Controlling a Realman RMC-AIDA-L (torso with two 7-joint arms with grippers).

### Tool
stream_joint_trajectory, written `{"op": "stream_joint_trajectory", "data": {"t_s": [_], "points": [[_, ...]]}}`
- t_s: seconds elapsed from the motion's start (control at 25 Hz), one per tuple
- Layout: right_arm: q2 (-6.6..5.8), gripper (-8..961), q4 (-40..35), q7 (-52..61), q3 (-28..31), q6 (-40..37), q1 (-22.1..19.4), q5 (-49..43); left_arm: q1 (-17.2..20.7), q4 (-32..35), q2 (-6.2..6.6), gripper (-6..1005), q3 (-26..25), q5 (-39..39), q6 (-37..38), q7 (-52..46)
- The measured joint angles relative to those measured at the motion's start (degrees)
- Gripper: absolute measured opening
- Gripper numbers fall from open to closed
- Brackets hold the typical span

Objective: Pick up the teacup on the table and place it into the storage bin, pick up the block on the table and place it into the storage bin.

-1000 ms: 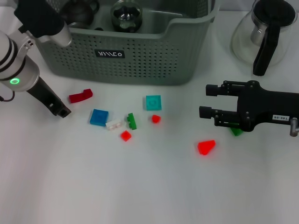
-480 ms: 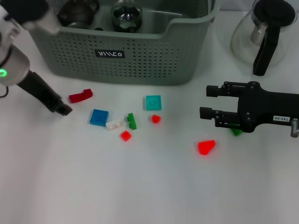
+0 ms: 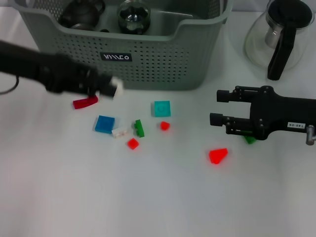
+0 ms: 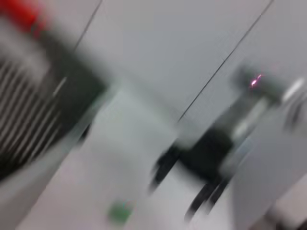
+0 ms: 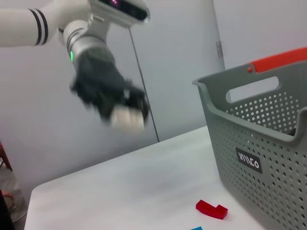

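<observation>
Blocks lie scattered beside the storage bin (image 3: 148, 59), none visibly binned, while the right gripper (image 3: 216, 107) hovers spread and empty; the left gripper (image 3: 106, 87) is blurred, holding something whitish, its exact identity unreadable.

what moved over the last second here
The left end effector swung from the table's left edge rightward across the front of the storage bin, now above the dark red block. The right end effector, the blocks on the table and the glass pot stayed put.

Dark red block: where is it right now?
Head view: the dark red block lies on the table's left side, just in front of the storage bin, below the left gripper.
</observation>
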Motion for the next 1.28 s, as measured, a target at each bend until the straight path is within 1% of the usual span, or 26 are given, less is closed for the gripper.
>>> {"op": "stream_joint_trajectory", "data": {"t_s": [0.08,0.12,0.24,0.28,0.36,0.4,0.48,0.6,0.68,0.72,0.84,0.88,0.96,1.0,1.08,1.12,1.16,1.2,1.24,1.28], "points": [[-0.01,675,0.01,0.00,0.00,-0.04,0.00,0.00,0.14,-3.74,1.08,409,-0.34,-6.48,0.61,0.09],[-0.01,675,0.02,0.00,-0.01,-0.05,0.02,0.00,0.23,-4.62,1.24,409,-0.82,-10.34,0.64,-0.72],[-0.02,675,0.03,0.00,0.00,-0.05,0.08,0.00,0.03,-5.35,1.03,410,-3.51,-19.32,-0.14,-5.74],[-0.02,675,0.03,0.00,0.00,-0.06,0.09,0.00,-0.19,-5.49,1.00,410,-4.22,-21.06,-0.43,-7.16],[-0.03,675,0.03,0.00,0.00,-0.10,0.10,-0.01,-1.33,-6.12,0.97,409,-6.47,-26.24,-2.94,-13.08],[-0.03,675,0.03,0.00,0.00,-0.11,0.10,-0.01,-1.95,-5.95,0.98,409,-6.76,-27.78,-5.09,-16.07],[-0.03,675,0.03,0.00,0.00,-0.12,0.10,-0.06,-3.08,-4.58,1.34,409,-5.54,-27.83,-9.71,-20.26],[-0.01,675,0.03,0.00,0.00,-0.13,0.24,-0.03,-5.57,-2.10,2.97,409,-0.21,-24.54,-18.63,-26.23],[0.03,675,0.03,0.00,-0.09,-0.12,0.36,-0.02,-7.66,-0.60,4.16,408,3.74,-20.64,-22.96,-28.75],[0.06,675,0.03,0.00,-0.20,-0.13,0.43,-0.01,-9.12,0.44,4.65,408,5.91,-17.40,-25.20,-30.03],[0.06,675,0.03,0.00,-0.33,-0.13,0.45,0.06,-12.67,2.72,5.01,408,11.21,-7.19,-29.77,-32.69],[0.06,674,0.03,0.00,-0.34,-0.13,0.45,0.08,-13.94,3.19,4.82,409,13.16,-3.22,-31.57,-33.56],[0.07,674,0.03,0.00,-0.35,-0.13,0.45,0.12,-15.93,3.66,4.01,411,16.68,3.88,-35.32,-34.98],[0.06,674,0.03,0.00,-0.31,-0.12,0.44,0.12,-16.85,3.77,3.23,412,18.67,8.24,-37.84,-35.80],[0.07,674,0.03,0.00,-0.20,-0.13,0.44,0.14,-18.08,3.94,1.29,413,21.77,15.53,-42.28,-36.83],[0.08,674,0.03,0.00,-0.14,-0.12,0.44,0.11,-18.08,3.94,1.29,414,21.77,15.53,-42.28,-36.83],[0.11,674,0.03,0.00,-0.08,-0.13,0.44,0.08,-18.53,3.95,0.31,415,22.60,18.74,-44.00,-37.02],[0.14,674,0.03,0.00,-0.06,-0.13,0.45,0.10,-19.60,3.56,-2.09,415,23.78,26.22,-47.44,-37.38],[0.15,674,0.03,0.00,-0.04,-0.12,0.44,0.11,-19.82,3.38,-2.58,416,23.88,27.61,-48.10,-37.54],[0.16,674,0.03,0.00,-0.04,-0.13,0.44,0.17,-20.34,2.85,-3.47,417,24.06,30.55,-49.36,-38.10]]}}
